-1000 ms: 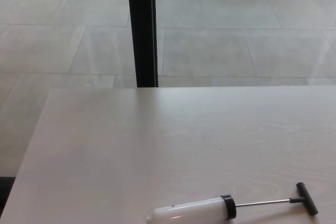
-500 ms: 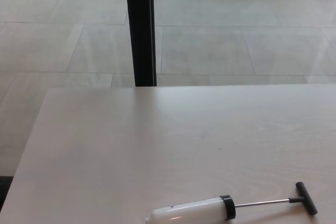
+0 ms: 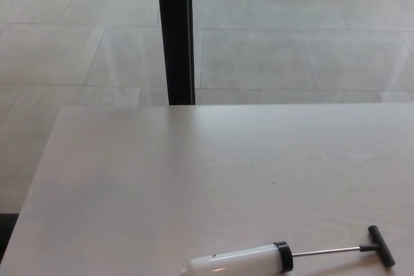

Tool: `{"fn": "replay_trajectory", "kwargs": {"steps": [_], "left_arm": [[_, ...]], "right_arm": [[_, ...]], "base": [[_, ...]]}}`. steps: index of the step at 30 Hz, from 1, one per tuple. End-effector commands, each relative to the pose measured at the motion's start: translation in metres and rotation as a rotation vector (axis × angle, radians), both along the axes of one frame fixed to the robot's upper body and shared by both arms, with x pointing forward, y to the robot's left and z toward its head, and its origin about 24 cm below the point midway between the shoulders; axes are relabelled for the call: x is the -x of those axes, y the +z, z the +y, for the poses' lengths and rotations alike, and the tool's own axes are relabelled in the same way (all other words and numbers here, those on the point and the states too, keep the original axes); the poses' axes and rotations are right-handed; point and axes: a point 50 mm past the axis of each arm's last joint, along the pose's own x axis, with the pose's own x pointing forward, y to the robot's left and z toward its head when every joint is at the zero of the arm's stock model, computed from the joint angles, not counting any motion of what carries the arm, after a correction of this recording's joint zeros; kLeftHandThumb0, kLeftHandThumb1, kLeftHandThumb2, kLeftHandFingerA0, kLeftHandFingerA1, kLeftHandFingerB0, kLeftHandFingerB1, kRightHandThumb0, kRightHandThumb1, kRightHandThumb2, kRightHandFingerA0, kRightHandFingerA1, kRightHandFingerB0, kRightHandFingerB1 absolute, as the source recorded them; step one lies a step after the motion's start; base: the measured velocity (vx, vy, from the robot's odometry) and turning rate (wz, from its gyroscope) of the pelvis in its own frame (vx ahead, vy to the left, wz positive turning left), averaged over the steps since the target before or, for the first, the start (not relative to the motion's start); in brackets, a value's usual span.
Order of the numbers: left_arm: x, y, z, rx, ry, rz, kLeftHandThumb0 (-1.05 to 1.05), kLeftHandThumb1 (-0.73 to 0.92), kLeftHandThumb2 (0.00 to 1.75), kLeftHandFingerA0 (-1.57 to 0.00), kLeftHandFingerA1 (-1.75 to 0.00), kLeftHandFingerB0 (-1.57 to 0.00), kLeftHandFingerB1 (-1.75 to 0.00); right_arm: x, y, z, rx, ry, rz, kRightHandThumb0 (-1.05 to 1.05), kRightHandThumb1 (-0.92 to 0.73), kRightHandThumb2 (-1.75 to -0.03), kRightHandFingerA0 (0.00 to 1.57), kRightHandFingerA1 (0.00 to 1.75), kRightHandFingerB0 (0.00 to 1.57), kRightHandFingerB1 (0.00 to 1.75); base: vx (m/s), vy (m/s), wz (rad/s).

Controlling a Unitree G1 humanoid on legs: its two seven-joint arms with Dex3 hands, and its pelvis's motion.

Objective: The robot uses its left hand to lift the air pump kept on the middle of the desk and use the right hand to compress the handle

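Observation:
The air pump (image 3: 236, 262) lies flat on the pale wooden desk (image 3: 162, 185), close to the bottom edge of the head view. Its white barrel ends in a black collar (image 3: 283, 256). A thin metal rod (image 3: 326, 250) runs out to the right, fully drawn, to a black T-handle (image 3: 381, 245). Neither of my hands shows in this view, and nothing touches the pump.
A black vertical post (image 3: 174, 33) stands just behind the desk's far edge. Grey floor tiles (image 3: 291, 43) lie beyond it. The desk's left edge (image 3: 35, 179) slants from upper right to lower left.
The whole picture has shifted slightly, so the camera moved a little. The pump has not moved on the desk.

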Motion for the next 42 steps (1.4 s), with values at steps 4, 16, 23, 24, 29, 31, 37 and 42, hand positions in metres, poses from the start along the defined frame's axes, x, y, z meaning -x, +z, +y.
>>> {"fn": "replay_trajectory", "kwargs": {"steps": [4,16,23,24,29,31,37,42], "left_arm": [[-0.054,0.034,-0.2,-0.733,-0.662,0.002,-0.73,0.64,0.61,-0.37,-0.5,-0.34,-0.39],[-0.053,0.0,-0.27,-0.839,-0.932,0.142,-0.74,0.66,0.6,-0.29,-0.5,-0.28,-0.38],[-0.052,-0.014,-0.287,-0.874,-0.981,0.195,-0.76,0.66,0.63,-0.29,-0.54,-0.29,-0.41],[-0.052,-0.016,-0.288,-0.875,-0.987,0.209,-0.73,0.66,0.6,-0.28,-0.53,-0.29,-0.4],[-0.048,-0.024,-0.297,-0.943,-0.996,0.223,-0.74,0.7,0.6,-0.26,-0.55,-0.31,-0.41],[-0.047,-0.026,-0.298,-0.981,-0.991,0.242,-0.79,0.72,0.62,-0.21,-0.56,-0.27,-0.4],[-0.046,-0.028,-0.31,-1.283,-0.994,0.347,-0.93,0.6,1.05,-0.04,-0.46,-0.06,-0.4],[-0.04,-0.029,-0.32,-1.466,-0.989,0.346,-1.04,0.67,1.07,-0.05,-0.41,-0.11,-0.43]], "right_arm": [[-0.059,0.02,0.105,0.247,0.502,-0.097,-1.05,-0.92,-0.73,0.0,1.08,0.12,0.84],[-0.065,-0.004,0.122,0.204,0.539,-0.006,-1.05,-0.92,-0.74,0.03,1.12,0.14,0.87],[-0.073,-0.003,0.129,0.229,0.563,0.023,-1.0,-0.72,-1.22,0.13,0.81,0.23,0.75],[-0.073,-0.003,0.129,0.229,0.562,0.023,-1.05,-0.92,-0.7,0.07,1.06,0.19,0.85],[-0.073,-0.001,0.129,0.225,0.581,0.026,-1.05,-0.92,-0.74,0.1,1.07,0.25,0.84],[-0.074,-0.001,0.128,0.231,0.576,0.027,-1.05,-0.92,-0.74,0.13,1.06,0.27,0.84],[-0.072,0.003,0.125,0.226,0.565,0.011,-1.05,-0.92,-0.71,0.17,0.99,0.3,0.78],[-0.071,0.006,0.126,0.239,0.56,-0.002,-1.05,-0.92,-0.72,0.19,0.96,0.33,0.75]], "base": [[0.0,0.0,0.0],[0.0,0.0,0.0],[0.0,0.0,0.0],[0.0,0.0,0.0],[0.0,0.0,0.0],[0.0,0.0,0.0],[0.0,0.0,0.0],[0.0,0.0,0.0]]}}
